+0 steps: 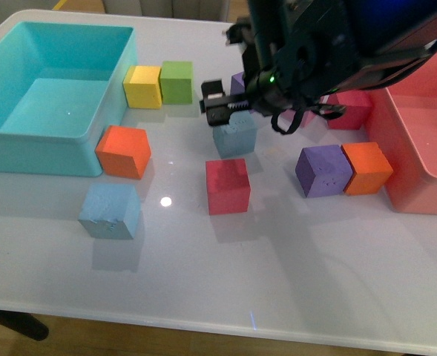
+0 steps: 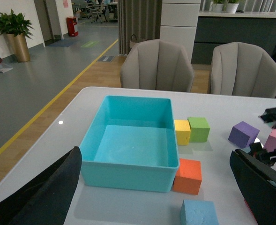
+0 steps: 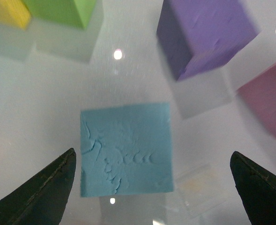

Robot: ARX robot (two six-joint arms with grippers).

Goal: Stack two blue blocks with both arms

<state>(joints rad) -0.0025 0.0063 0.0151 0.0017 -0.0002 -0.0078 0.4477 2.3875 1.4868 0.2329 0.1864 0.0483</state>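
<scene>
Blue block (image 1: 234, 137) sits mid-table under the right claw (image 3: 152, 157), wide open w/ a finger each side, prob. ready to drop & pinch it; other blue block (image 1: 110, 210) waits near left, left claw (image 2: 154, 154) open too.

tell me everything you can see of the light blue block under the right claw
The light blue block is a foam-looking cube, its top face creased with faint embossed marks. It sits flat on the white table, mid-table, clear of the purple cube and the red cube. The right claw hangs open above it, not touching it.
</scene>
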